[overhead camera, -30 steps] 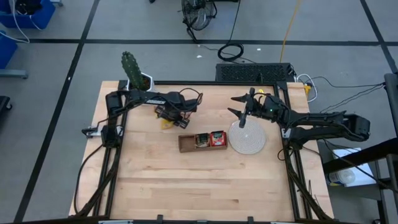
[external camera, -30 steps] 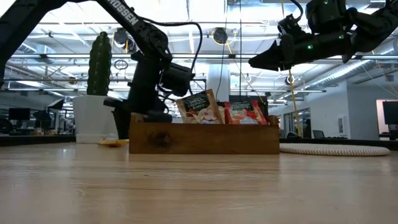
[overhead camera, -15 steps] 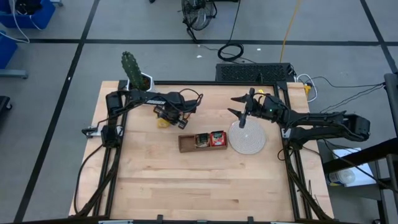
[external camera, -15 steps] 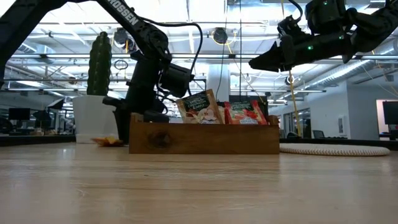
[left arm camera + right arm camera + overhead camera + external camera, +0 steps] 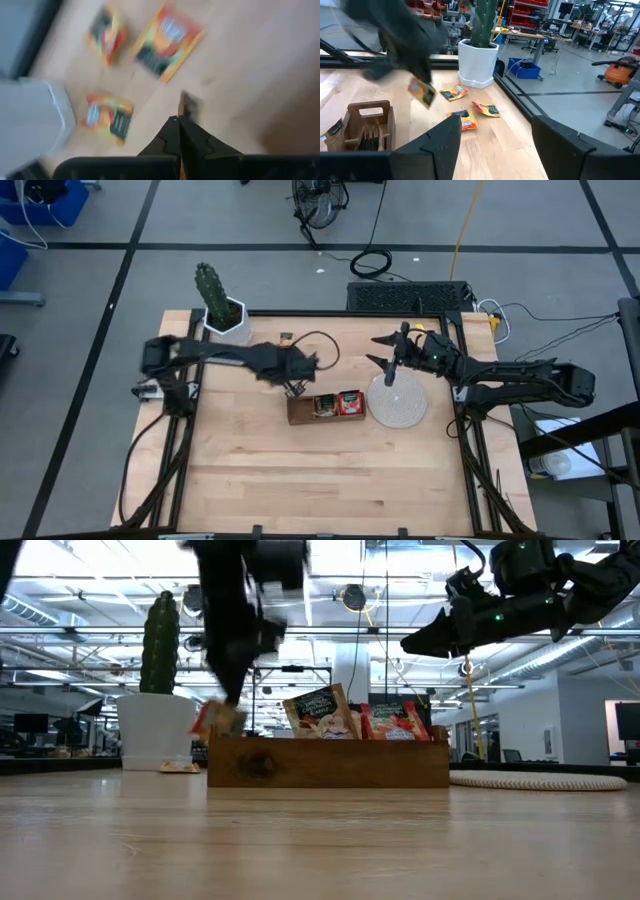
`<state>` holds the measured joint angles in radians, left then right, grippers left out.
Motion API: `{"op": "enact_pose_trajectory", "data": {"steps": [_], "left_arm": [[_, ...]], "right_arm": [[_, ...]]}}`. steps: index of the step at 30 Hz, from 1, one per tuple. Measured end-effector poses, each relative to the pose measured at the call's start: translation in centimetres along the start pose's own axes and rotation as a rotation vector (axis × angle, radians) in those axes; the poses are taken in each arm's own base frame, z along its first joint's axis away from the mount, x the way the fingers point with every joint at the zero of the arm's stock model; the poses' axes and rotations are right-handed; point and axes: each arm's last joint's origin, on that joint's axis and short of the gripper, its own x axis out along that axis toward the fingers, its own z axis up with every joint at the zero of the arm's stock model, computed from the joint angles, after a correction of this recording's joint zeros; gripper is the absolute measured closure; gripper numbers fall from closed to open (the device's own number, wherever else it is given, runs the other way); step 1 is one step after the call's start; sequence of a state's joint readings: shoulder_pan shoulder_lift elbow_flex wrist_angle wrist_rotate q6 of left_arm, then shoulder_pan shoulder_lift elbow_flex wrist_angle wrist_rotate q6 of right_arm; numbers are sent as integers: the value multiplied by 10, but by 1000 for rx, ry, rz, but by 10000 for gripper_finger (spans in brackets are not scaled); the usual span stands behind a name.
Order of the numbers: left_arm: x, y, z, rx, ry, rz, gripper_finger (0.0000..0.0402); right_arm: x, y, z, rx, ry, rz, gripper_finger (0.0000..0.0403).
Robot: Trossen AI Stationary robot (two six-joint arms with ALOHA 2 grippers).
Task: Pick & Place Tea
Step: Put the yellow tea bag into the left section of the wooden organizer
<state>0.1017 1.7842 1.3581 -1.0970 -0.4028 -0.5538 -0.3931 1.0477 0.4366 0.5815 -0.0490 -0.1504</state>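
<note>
The left gripper (image 5: 228, 712) is clamped on an orange tea sachet (image 5: 215, 720), holding it above the table (image 5: 330, 470) just beside the wooden tray's (image 5: 330, 762) end. Three more sachets (image 5: 470, 114) lie near the cactus pot (image 5: 479, 64). The right gripper (image 5: 388, 368) hangs open above the round disc (image 5: 400, 404).

Robotics lab (red shelving (image 5: 522, 11) beyond)

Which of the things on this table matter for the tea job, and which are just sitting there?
Job: held sachet in shut left gripper; loose sachets beside the cactus pot; tray sachets; wooden tray, likely the drop spot.
Lying about: round disc; cactus pot. Right gripper hovers open near the disc.
</note>
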Motion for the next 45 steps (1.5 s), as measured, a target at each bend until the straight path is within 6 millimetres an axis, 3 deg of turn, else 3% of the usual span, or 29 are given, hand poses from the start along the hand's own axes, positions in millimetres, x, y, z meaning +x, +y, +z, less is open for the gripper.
{"op": "enact_pose_trajectory", "data": {"steps": [4, 9, 13, 21, 29, 37, 45], "left_arm": [[-49, -11, -19, 76, -283, -93, 400], [-75, -18, -41, 131, -519, -227, 400], [-67, -19, -57, 126, -579, -195, 401], [-26, -26, -77, 46, -756, -246, 401], [-24, -39, -91, 35, -927, -292, 401], [-17, -49, -121, 2, -984, -241, 401], [-5, -47, -145, -14, -1171, -383, 401]], "right_arm": [[0, 0, 0, 8, 4, 0, 177], [0, 0, -1, 25, 11, 1, 177], [0, 0, -2, 32, 25, 3, 177], [0, 1, -4, 37, 40, 4, 177], [0, 1, -4, 59, 40, 4, 177], [0, 0, -3, 62, 32, 2, 177], [0, 0, -3, 87, 32, 2, 177]]}}
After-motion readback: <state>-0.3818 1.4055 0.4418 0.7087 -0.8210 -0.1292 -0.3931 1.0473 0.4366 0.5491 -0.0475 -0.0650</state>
